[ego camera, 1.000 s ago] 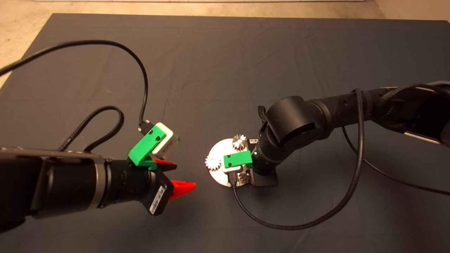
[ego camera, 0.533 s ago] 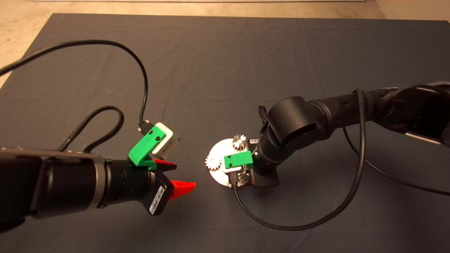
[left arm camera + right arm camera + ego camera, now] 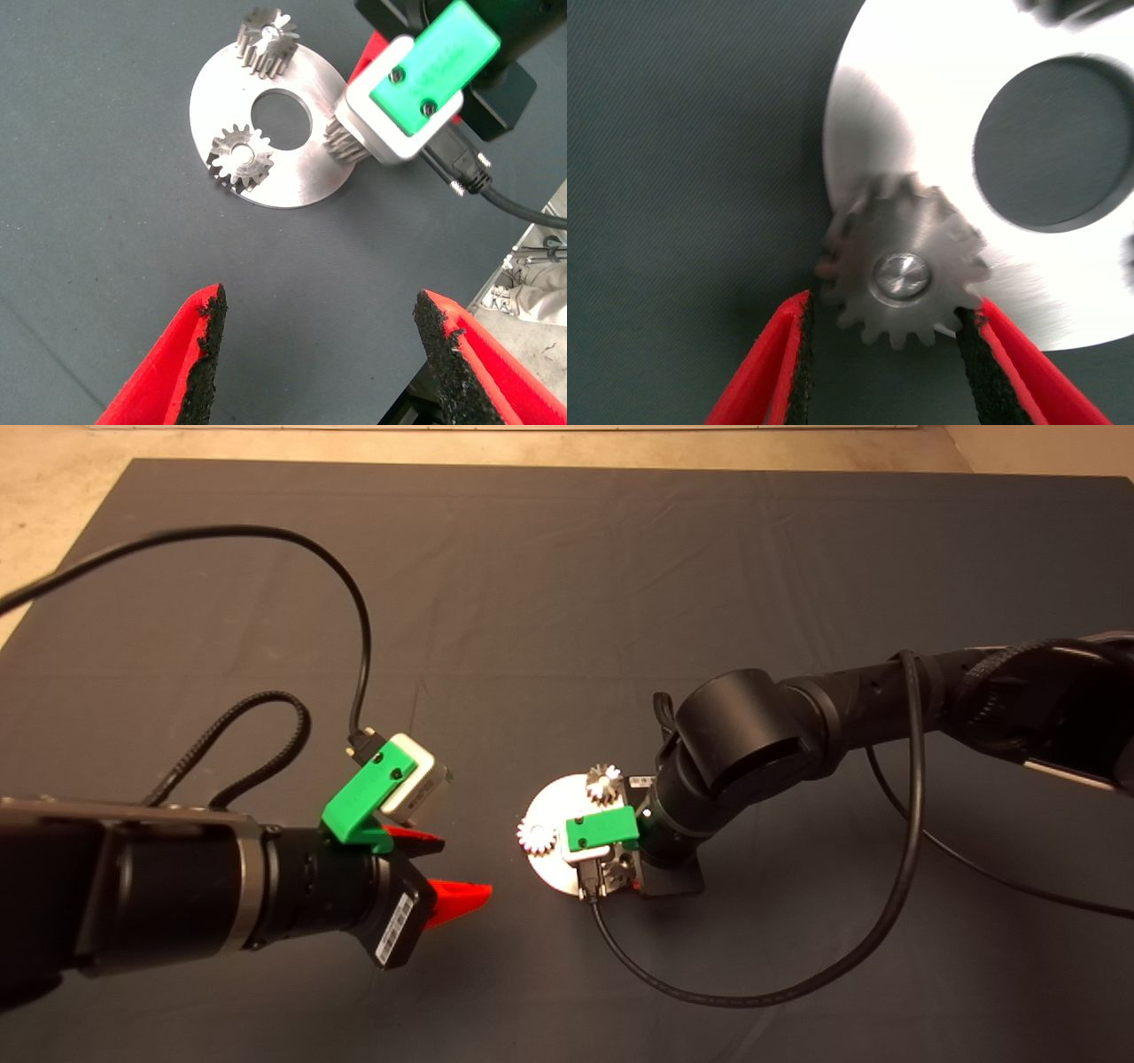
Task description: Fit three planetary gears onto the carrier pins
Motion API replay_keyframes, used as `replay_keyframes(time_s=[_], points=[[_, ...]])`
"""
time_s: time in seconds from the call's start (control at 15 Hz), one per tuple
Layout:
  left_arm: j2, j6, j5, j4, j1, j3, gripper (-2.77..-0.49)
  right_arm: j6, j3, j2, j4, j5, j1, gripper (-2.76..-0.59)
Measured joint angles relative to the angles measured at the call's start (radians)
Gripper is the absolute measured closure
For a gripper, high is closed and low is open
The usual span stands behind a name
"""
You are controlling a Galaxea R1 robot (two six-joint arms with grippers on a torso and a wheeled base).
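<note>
The silver round plate [image 3: 551, 811] lies mid-mat; it also shows in the left wrist view [image 3: 301, 173] and the right wrist view [image 3: 921, 106]. Two planetary gears [image 3: 603, 782] [image 3: 534, 835] sit on carrier pins [image 3: 268, 32] [image 3: 244, 158]. The third gear [image 3: 904, 266] sits on its pin [image 3: 901, 274] at the plate's near right edge. My right gripper [image 3: 886, 305] hangs over it with the fingers [image 3: 799, 354] open on either side, the left pad a little apart from the teeth. In the head view its wrist [image 3: 611, 868] hides part of this gear. My left gripper [image 3: 319, 310] is open and empty, left of the plate [image 3: 443, 868].
The right arm's black cable [image 3: 753, 992] loops on the mat in front of the plate. The left arm's cable [image 3: 266, 540] arcs over the left of the mat. A shoe [image 3: 532, 297] shows past the mat's edge.
The right arm has shifted very slightly to the right over the plate. The left arm and the two left gears have not moved.
</note>
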Motion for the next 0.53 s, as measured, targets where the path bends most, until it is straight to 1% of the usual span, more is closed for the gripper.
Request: replay_keyframes(time_s=[0.07, 0.27, 0.33, 0.4, 0.53], points=[[-0.001, 0.000, 0.001, 0.000, 0.000, 0.000, -1.46, 0.000, 0.000, -0.003, 0.001, 0.001, -0.004, -1.11], [-0.001, 0.000, 0.000, 0.000, 0.000, 0.000, -1.46, 0.000, 0.000, -0.003, 0.001, 0.008, -0.003, -1.43], [-0.003, 0.000, 0.000, 0.000, 0.000, 0.000, -1.46, 0.000, 0.000, -0.003, 0.001, 0.011, -0.003, -1.45], [-0.003, 0.000, 0.000, 0.001, 0.000, 0.000, -1.46, 0.000, 0.000, -0.004, 0.001, 0.011, -0.003, -1.48], [-0.003, 0.000, 0.000, 0.004, 0.000, 0.000, -1.46, 0.000, 0.000, -0.027, 0.001, 0.018, -0.001, -1.69]])
